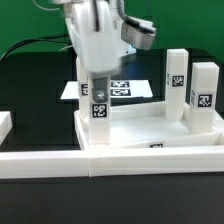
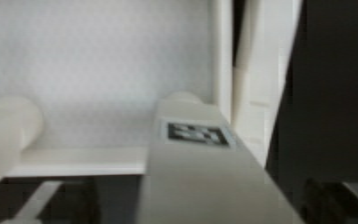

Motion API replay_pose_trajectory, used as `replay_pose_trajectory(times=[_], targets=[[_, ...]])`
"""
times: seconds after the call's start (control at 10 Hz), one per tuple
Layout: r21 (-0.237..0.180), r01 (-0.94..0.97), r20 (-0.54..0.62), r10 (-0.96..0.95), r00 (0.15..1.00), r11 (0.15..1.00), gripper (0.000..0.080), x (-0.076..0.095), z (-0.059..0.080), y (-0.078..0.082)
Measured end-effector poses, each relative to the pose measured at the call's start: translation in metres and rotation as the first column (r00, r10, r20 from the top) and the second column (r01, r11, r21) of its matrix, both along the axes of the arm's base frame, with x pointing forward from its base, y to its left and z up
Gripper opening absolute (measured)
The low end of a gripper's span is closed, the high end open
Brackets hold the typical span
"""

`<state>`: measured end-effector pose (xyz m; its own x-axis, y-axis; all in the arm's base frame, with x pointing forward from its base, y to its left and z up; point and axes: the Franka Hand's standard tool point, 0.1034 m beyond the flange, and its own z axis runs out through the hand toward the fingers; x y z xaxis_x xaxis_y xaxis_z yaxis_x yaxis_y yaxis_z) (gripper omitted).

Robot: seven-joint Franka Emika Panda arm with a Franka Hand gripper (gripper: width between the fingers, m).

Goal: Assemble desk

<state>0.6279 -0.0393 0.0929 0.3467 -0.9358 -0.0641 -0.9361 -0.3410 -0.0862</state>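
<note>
Apparently, end effector letting go of a tagged white leg, upright over the desk top's corner.

Bright, even light overhead; both views soft and blurred, whites washed out.

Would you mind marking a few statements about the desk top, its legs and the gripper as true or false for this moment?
1. Two legs stand upright at the exterior view's right end of the desk top. True: one leg and another stand there.
2. The gripper hangs idle over the black table. False: it is at the top of a third leg at the tray's corner on the exterior view's left.
3. The marker board lies behind the desk top. True.
4. The legs carry no tags. False: each shows small black-and-white tags.
5. All four legs are standing. True.
</note>
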Motion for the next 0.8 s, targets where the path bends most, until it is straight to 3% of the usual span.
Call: replay_pose_trajectory(times=[0.2, 0.6, 0.7, 0.8], targets=[[-0.014, -0.269, 0.016, 0.269, 0.963, 0.963, 0.0640, -0.004, -0.003, 0.003], [-0.039, -0.512, 0.031, 0.514, 0.857, 0.858, 0.0649, -0.004, -0.003, 0.002], [-0.083, -0.667, 0.016, 0.670, 0.742, 0.741, 0.0649, 0.002, 0.009, 0.000], [-0.159, -0.850, -0.002, 0.860, 0.510, 0.503, 0.0649, 0.009, 0.017, -0.003]])
